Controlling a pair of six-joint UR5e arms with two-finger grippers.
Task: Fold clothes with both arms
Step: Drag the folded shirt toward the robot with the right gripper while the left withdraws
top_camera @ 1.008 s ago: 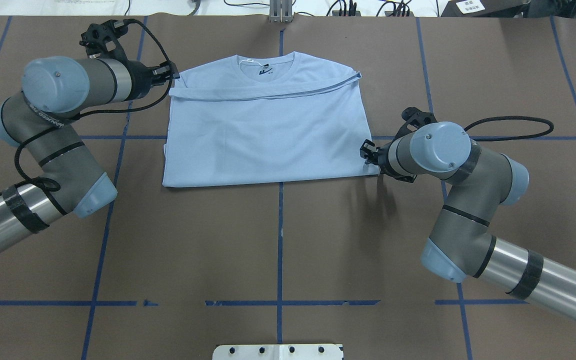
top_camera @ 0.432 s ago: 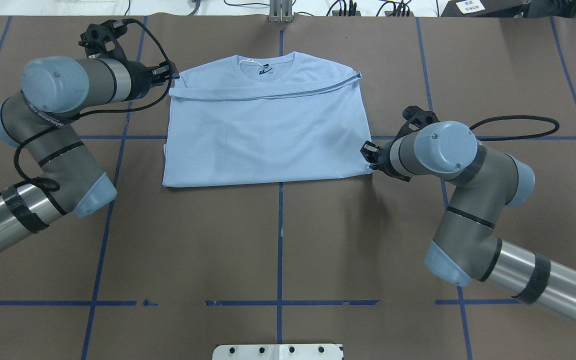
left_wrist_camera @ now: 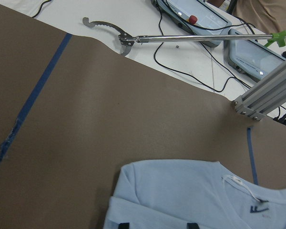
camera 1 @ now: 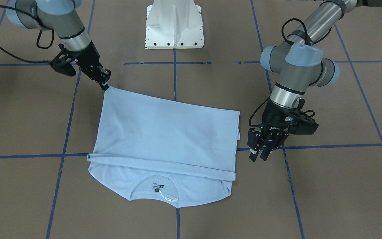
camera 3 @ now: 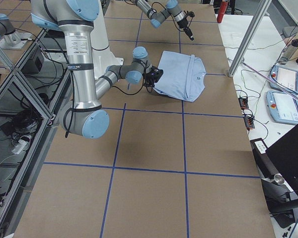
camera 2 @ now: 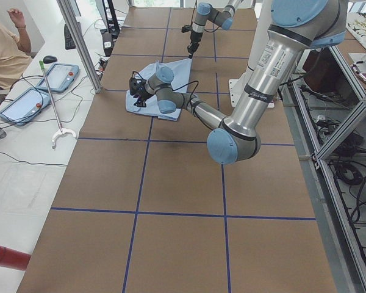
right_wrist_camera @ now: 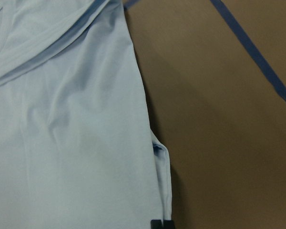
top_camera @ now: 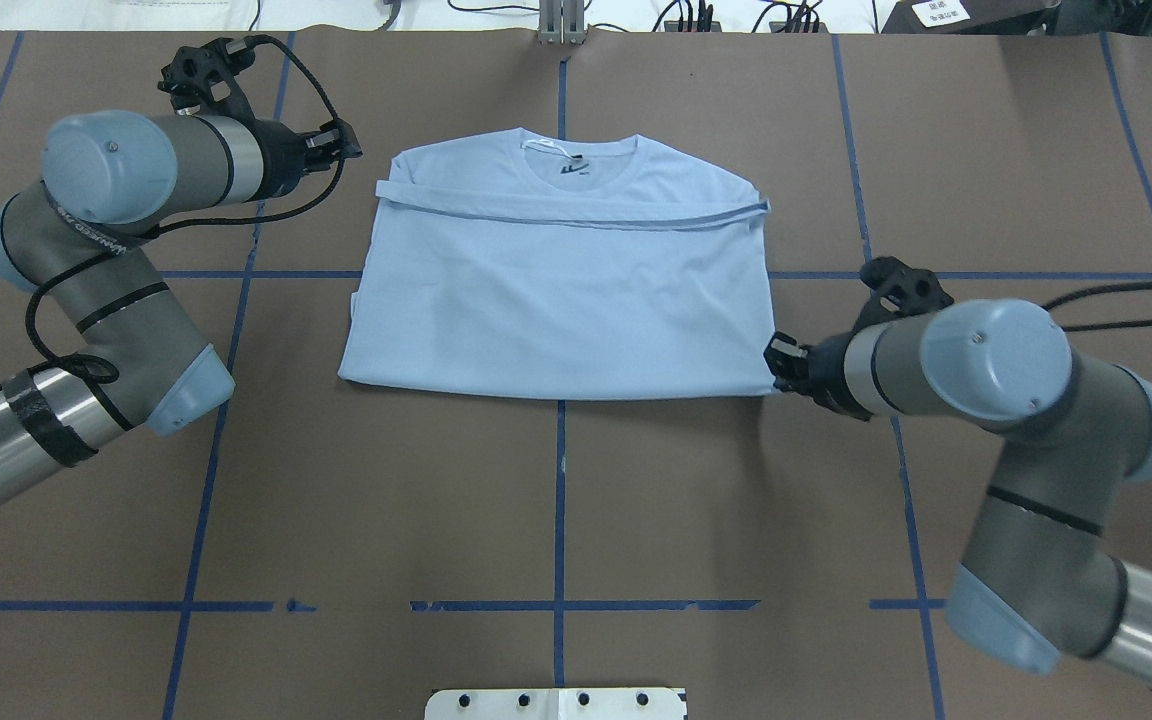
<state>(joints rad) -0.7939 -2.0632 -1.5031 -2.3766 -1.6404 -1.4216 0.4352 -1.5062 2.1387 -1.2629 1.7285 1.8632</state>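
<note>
Overhead exterior: right tool (top_camera: 774, 364) pinches T-shirt (top_camera: 556, 295) corner (left tool (top_camera: 350, 148) gapes nearby).

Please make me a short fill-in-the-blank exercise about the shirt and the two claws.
The T-shirt is light ____.
The right claw pinches one ____ of it.
The left claw is wide ____, holding nothing.
The collar points ____ from the robot.
Missing words: blue; corner; open; away.

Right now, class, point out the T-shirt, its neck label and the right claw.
T-shirt (top_camera: 566, 300), overhead view, middle of the folded body.
neck label (top_camera: 574, 168), overhead view, dark mark inside the collar.
right claw (camera 1: 105, 87), front-facing view, between the fingertips at the shirt's corner.
</note>
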